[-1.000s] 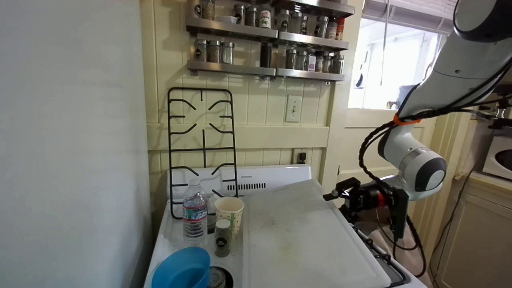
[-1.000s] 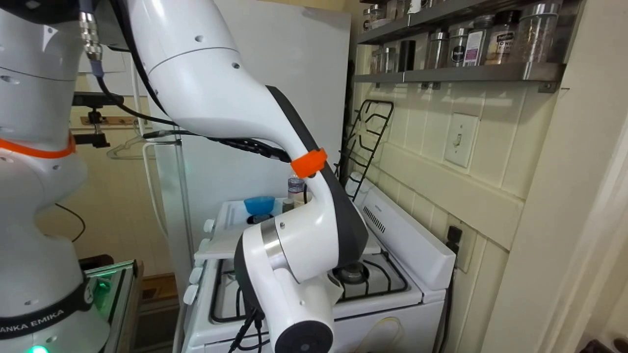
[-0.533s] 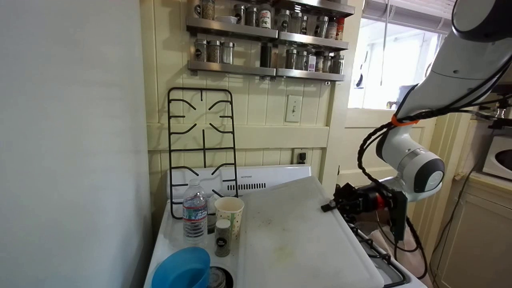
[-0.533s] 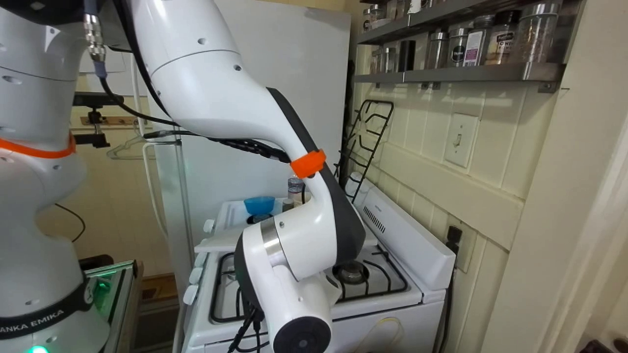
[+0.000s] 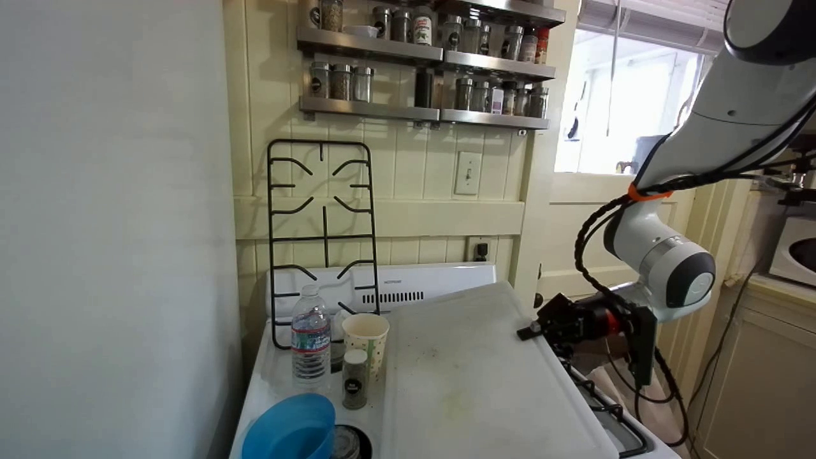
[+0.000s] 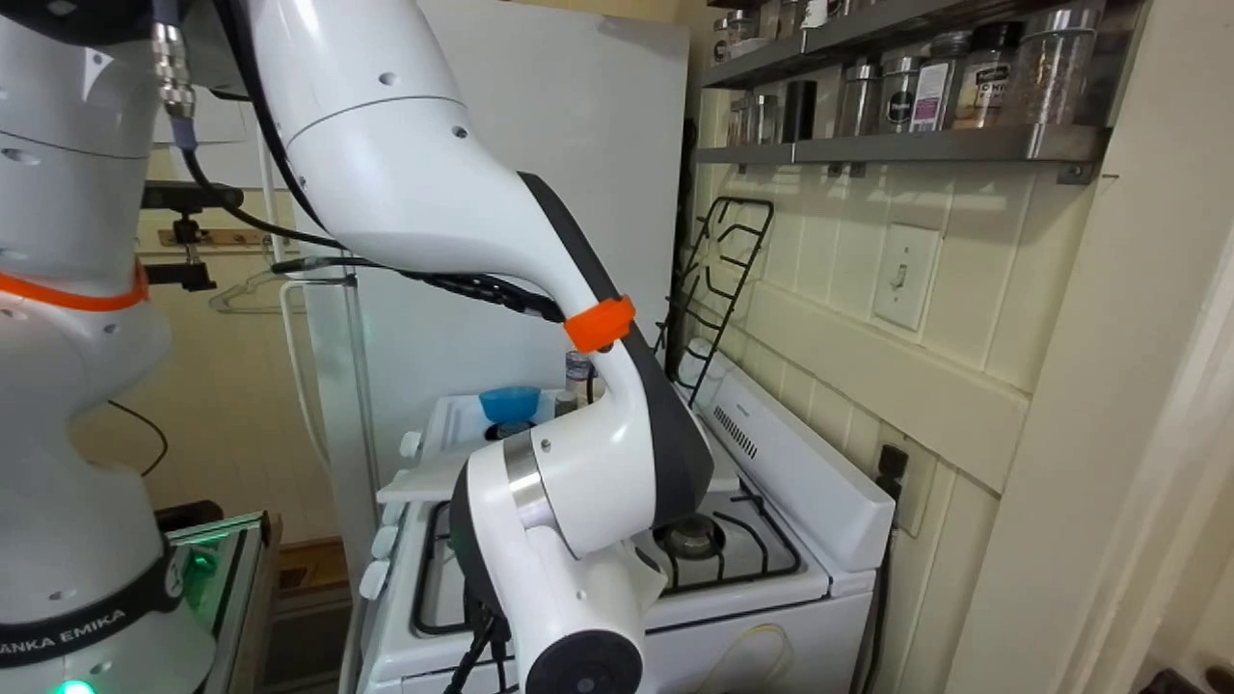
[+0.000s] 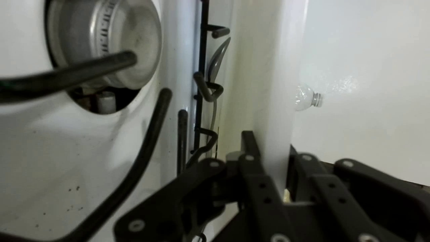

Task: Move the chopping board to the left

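The white chopping board lies across the gas stove, its gripped side edge over a burner grate and its opposite edge just beside a paper cup and a spice jar. A water bottle and a blue bowl stand farther out on that side.

The board looks like plastic: stiff, hard to break, smooth enough to slip, and, being so broad, probably heavy for a hold at one rim. Mid-edge would balance it best; the gripper pinches the rim nearer the rear, one finger on the upper face. Lifted there, I would expect the front corner to droop or swing, so a low slide seems safer, though going left could push into the cup and jar.

The arm arches in from the stove's knob side and bends down steeply; the wrist sits low over the stove's side, with the gripper reaching roughly level to the edge.
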You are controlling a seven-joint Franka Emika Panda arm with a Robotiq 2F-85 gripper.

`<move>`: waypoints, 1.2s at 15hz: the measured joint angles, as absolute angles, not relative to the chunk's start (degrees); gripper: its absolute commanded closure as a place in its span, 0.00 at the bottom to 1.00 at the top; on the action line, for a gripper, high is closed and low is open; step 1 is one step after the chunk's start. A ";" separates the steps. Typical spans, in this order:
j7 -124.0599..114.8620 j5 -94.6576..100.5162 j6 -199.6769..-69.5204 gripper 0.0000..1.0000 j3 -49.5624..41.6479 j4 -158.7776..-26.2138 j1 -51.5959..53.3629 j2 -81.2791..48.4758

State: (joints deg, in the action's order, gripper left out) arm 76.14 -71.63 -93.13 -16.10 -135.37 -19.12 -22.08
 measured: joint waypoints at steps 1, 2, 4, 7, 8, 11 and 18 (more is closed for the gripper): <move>76.78 -70.70 -92.28 0.96 -16.70 -135.42 -19.44 -21.65; 77.63 -69.51 -91.37 0.96 -17.48 -135.55 -19.91 -20.99; 79.35 -66.61 -89.46 0.96 -19.37 -136.14 -21.23 -19.03; 80.65 -62.49 -88.35 0.96 -21.78 -137.47 -22.99 -15.31; 80.65 -61.50 -88.36 0.96 -22.33 -137.88 -23.31 -14.13; 79.89 -59.95 -89.60 0.96 -23.18 -138.83 -23.57 -11.15; 69.39 -56.59 -96.14 0.83 -20.84 -138.43 -20.52 -3.13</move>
